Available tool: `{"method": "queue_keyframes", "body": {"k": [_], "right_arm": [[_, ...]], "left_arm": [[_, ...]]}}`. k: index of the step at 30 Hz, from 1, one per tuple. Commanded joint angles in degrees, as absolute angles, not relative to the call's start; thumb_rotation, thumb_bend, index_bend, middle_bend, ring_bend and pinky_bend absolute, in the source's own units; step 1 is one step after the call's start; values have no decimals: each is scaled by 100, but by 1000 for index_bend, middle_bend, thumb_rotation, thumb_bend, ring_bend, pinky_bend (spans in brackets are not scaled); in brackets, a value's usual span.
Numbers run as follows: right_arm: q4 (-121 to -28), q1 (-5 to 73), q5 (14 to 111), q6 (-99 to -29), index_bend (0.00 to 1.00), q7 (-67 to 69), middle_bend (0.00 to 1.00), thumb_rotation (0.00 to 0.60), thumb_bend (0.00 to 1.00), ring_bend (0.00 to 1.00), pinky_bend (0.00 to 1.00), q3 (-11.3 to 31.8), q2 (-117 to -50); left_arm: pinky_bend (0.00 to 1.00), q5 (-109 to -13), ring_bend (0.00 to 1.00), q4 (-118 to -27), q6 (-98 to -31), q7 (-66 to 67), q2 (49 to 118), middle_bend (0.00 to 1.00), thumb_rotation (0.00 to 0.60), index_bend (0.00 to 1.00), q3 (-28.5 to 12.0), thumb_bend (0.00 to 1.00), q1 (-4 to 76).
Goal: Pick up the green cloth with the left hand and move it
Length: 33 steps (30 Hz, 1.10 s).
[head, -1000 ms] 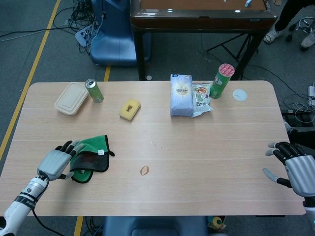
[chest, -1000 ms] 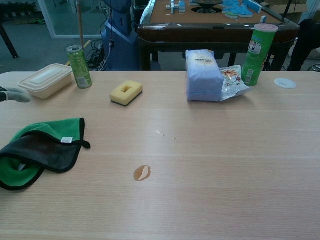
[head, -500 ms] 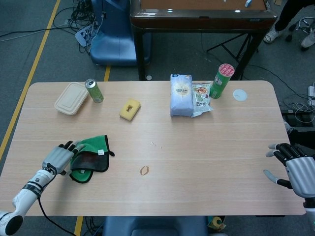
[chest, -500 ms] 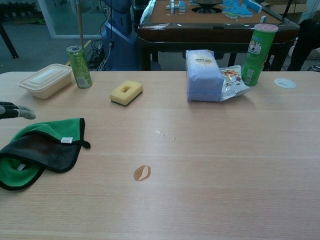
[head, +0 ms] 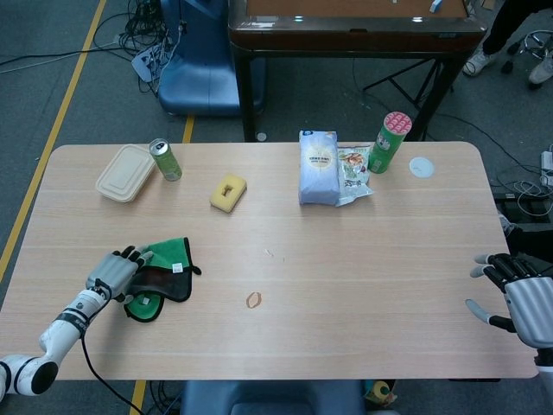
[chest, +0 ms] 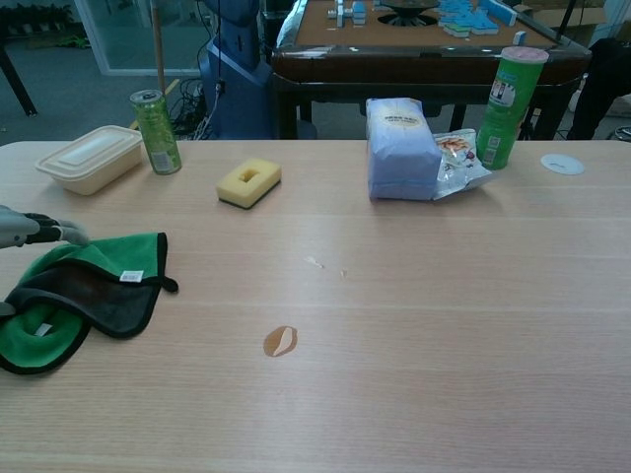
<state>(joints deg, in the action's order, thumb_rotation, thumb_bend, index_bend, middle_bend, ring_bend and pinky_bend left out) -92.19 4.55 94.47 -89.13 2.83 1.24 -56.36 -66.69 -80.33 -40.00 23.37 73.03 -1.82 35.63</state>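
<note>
The green cloth [head: 161, 275] was lying folded near the front left corner of the table [head: 363, 259], and the left hand [head: 115, 271] sat right at its left edge with fingers open over it, though I couldn't tell whether it had actually gripped the fabric. The right hand [head: 518, 294] hung at the table's far right edge with fingers spread and nothing in them.

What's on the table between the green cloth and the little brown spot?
Nothing. From the cloth to the brown spot there is only bare table, which the chest view shows best.
</note>
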Motion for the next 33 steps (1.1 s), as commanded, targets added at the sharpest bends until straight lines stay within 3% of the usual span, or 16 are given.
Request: {"method": "queue_keyframes", "body": {"k": [1,6,9,14,24,33], "right_arm": [[-9219,452,9437,-8910,430,280,332,600,262,262,311,127,-5633],[-9234,444,9429,-8903,431,261,332,600,262,262,311,126,-5626],[-9243,434,9433,-8910,431,248,332,600,262,262,311,122,-5629],[-9262,430,9414,-8890,430,225,332,600,262,262,311,121,-5629],[-9298,411,9459,-8943,431,209,332,600,262,262,311,126,-5617],[-9282,402,9506,-8972,430,226,332,600,262,262,311,120,-5630]], "left_arm": [[207,-6669,11,-7910,-3962,2244,7408,0,600,13,-151,201,3608],[375,-6809,166,-7600,-3973,2015,7629,41,600,181,-111,201,3649],[552,-7085,349,-7465,-4162,1704,7741,228,600,350,-108,201,3608],[698,-7585,536,-7219,-4410,1180,7884,445,600,508,-5,201,3545],[906,-8116,731,-7016,-4927,216,8029,709,600,680,13,202,3449],[955,-8405,743,-8092,-5315,-457,7453,742,600,686,-160,202,3505]]}}
